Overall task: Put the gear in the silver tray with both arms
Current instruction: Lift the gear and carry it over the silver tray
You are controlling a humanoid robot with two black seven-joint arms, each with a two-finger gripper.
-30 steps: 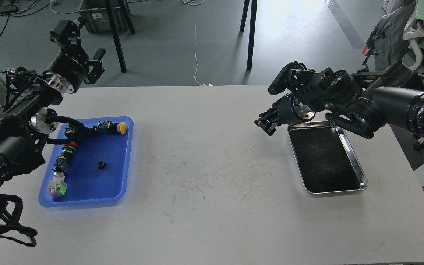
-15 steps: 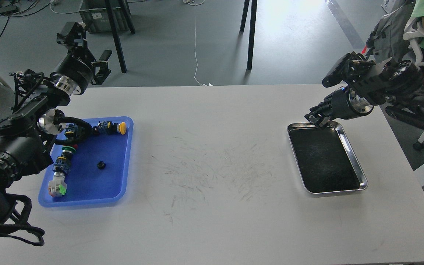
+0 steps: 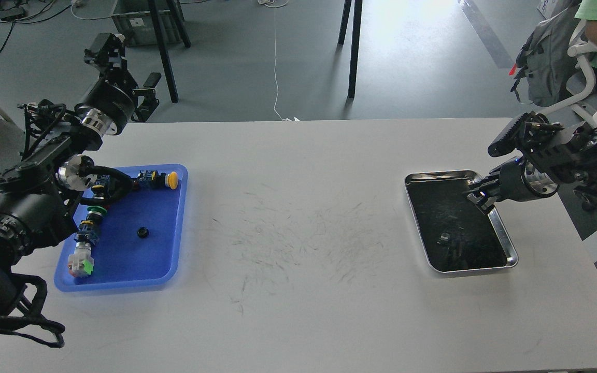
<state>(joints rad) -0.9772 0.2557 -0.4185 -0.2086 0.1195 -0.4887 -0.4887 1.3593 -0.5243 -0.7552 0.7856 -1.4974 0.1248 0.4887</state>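
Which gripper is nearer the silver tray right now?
Right. The right gripper is over the silver tray's right rim, near its far end. The left gripper is across the table, beyond the blue tray.

A white, scuffed tabletop (image 3: 298,217) carries two trays, well apart: a blue tray (image 3: 176,228) at the left, holding push-buttons and a small black part, and a silver tray (image 3: 506,243) at the right.

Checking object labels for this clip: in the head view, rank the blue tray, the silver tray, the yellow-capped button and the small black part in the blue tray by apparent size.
1. blue tray, largest, though nearer tray sizes are close.
2. silver tray.
3. yellow-capped button.
4. small black part, smallest.
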